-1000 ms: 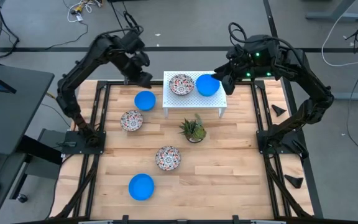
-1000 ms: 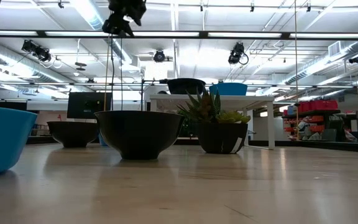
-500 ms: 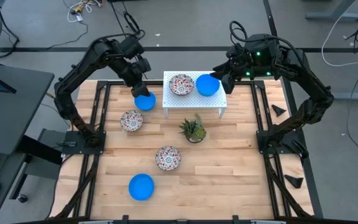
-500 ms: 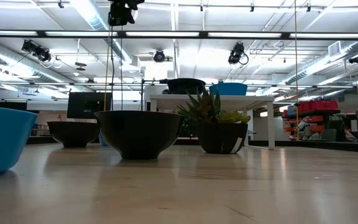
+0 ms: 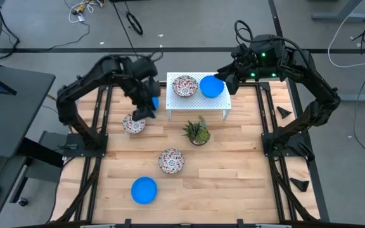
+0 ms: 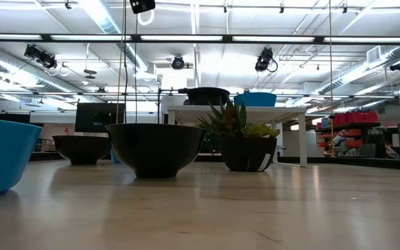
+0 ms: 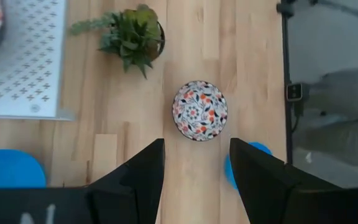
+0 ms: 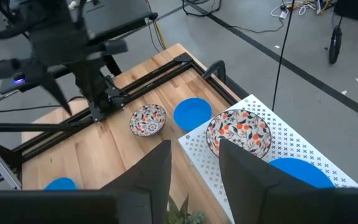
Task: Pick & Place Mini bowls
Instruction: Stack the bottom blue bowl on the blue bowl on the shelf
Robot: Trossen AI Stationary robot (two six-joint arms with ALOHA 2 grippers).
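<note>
On the white perforated shelf (image 5: 198,101) stand a floral bowl (image 5: 184,85) and a blue bowl (image 5: 211,87). On the wood sit a blue bowl (image 5: 152,101), a floral bowl (image 5: 134,123), a second floral bowl (image 5: 171,161) and a blue bowl (image 5: 144,190). My left gripper (image 5: 139,113) hangs open, high above the table's left half, fingers pointing down; its wrist view looks down on the floral bowl (image 7: 199,111). My right gripper (image 5: 227,79) is open beside the shelf's right end, near the blue bowl (image 8: 309,171).
A small potted plant (image 5: 197,132) stands just in front of the shelf, near the table's middle. Black frame rails (image 5: 100,126) run along both sides of the table. Bare wood lies at the near right.
My left gripper has swung from beyond the table's far edge toward the near edge, passing over the blue bowl beside the shelf, and now hangs by the left floral bowl. No bowl has moved.
</note>
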